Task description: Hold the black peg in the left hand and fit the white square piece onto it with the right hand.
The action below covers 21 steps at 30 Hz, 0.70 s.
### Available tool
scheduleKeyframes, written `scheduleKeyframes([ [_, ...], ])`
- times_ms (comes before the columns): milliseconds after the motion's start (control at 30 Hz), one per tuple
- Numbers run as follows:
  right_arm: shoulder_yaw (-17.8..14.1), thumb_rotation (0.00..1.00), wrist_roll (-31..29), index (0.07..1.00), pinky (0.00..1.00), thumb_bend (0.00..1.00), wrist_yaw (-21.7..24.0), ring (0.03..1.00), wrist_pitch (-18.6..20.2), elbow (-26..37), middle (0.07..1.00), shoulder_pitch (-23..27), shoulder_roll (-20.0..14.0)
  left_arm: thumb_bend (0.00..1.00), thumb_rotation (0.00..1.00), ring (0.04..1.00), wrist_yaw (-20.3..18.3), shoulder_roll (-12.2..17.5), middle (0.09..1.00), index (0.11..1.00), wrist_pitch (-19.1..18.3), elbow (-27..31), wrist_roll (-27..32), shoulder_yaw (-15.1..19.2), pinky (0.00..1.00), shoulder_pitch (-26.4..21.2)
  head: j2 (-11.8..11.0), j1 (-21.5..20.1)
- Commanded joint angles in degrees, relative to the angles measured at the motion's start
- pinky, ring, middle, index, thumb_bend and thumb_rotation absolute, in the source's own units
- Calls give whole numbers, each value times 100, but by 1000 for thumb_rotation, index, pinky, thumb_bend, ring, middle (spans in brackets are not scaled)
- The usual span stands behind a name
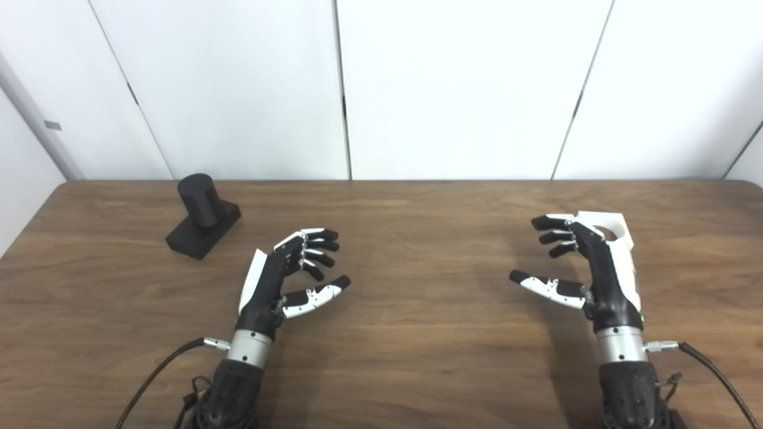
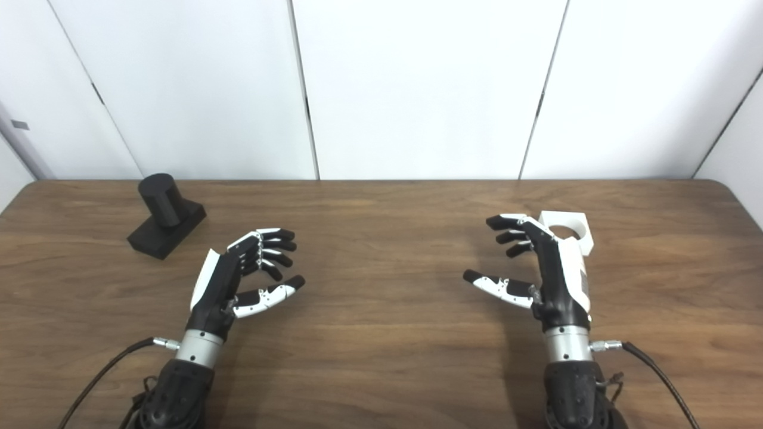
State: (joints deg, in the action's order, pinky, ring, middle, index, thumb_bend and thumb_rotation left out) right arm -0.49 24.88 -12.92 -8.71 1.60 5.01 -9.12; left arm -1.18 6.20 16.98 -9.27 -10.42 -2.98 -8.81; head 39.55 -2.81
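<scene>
Nothing of the task is done yet: the left hand (image 1: 280, 283) and right hand (image 1: 587, 268) are held over the table (image 1: 417, 333) with fingers spread and empty.

The black peg (image 1: 202, 215) is seen at ten o'clock, well apart from the left hand, its cylinder upright on a flat base, long axis vertical. The white square piece (image 2: 566, 229) lies flat at two o'clock, just behind the right hand, its round hole facing up; both grasps and the fitting remain.
</scene>
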Motion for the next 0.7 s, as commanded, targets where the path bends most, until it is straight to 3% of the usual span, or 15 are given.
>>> scheduleKeyframes([
  [0, -28, 0, -57, 638, 495, 624, 2, 605, -194, 185, 668, 128, -61, 613, 0, 571, 50, 3, 659, 680, 162, 223, 27, 8, 438, -72, -1, 21],
  [500, -23, 0, -104, 641, 484, 627, 21, 597, -194, 193, 660, 124, -66, 623, 0, 581, 13, -17, 665, 680, 179, 180, 136, -10, 447, -77, -48, 105],
  [667, -64, 0, -182, 641, 502, 623, 72, 609, -214, 180, 660, 75, -151, 615, 0, 573, 197, -74, 656, 675, 442, 16, -193, -108, 455, -104, -247, 849],
])
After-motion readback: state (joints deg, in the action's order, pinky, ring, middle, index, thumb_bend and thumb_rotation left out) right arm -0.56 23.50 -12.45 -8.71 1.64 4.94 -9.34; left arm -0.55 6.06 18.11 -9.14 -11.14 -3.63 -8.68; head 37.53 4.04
